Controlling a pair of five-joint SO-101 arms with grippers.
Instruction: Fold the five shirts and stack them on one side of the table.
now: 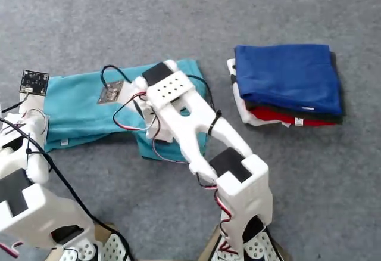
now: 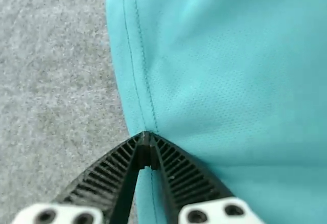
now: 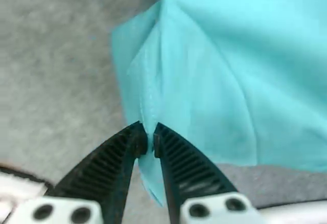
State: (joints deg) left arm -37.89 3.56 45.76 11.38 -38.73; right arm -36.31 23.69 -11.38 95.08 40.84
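A teal shirt lies partly folded on the grey table, left of centre. My left gripper is shut on the stitched hem at the teal shirt's corner, at its left end in the high view. My right gripper is shut on a raised fold at the edge of the teal shirt. The right arm reaches over the shirt's right half and hides part of it. A stack of folded shirts sits at the right, with a blue shirt on top of dark, red and white ones.
Grey felt covers the table, with bare room in front of the stack and along the far side. Cables loop from the right arm over the teal shirt. The left arm's base stands at the near left corner.
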